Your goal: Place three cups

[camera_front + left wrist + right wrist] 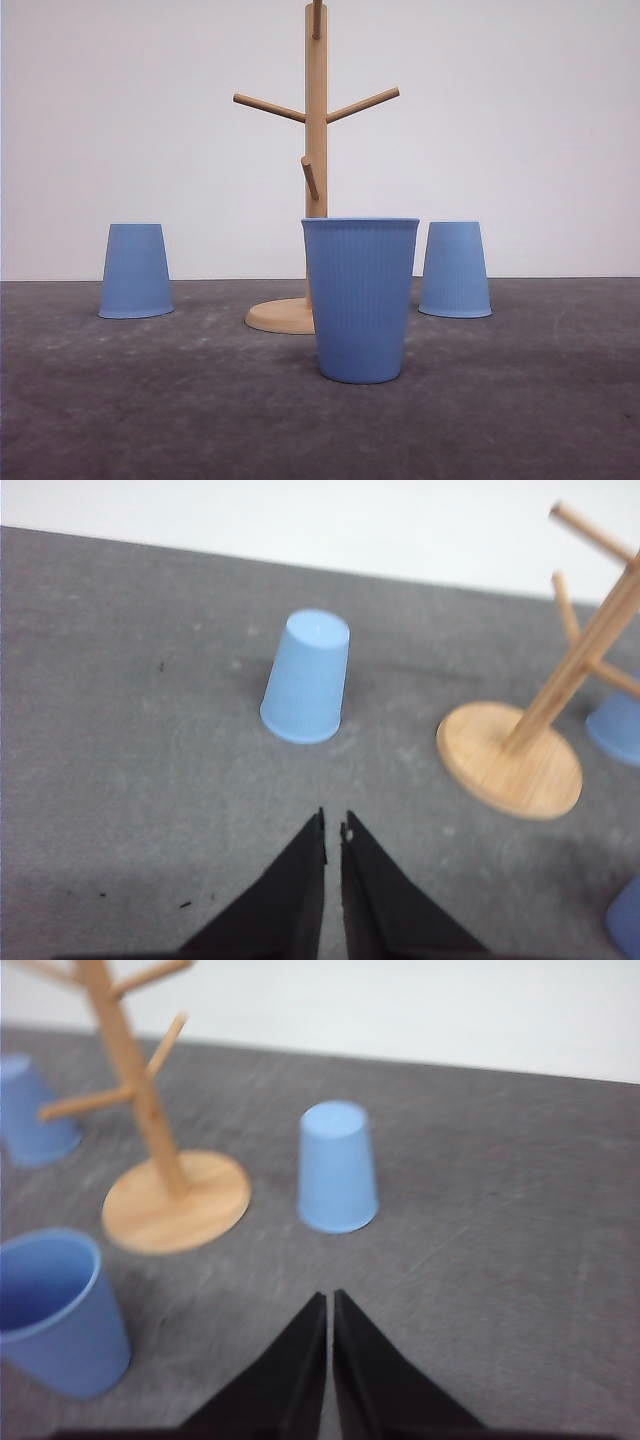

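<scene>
I see both claws, left claw (pixel 333 825) and right claw (pixel 329 1300), pressed together, empty. Upright cup (pixel 360 298) stands before the peg stand (pixel 315 160); inverted cups (pixel 136 271) (pixel 455 270) flank it.

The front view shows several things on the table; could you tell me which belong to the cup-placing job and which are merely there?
Job:
upright cup, nearest the camera
inverted left cup
inverted right cup

Merely there:
wooden peg stand, behind the upright cup
</scene>
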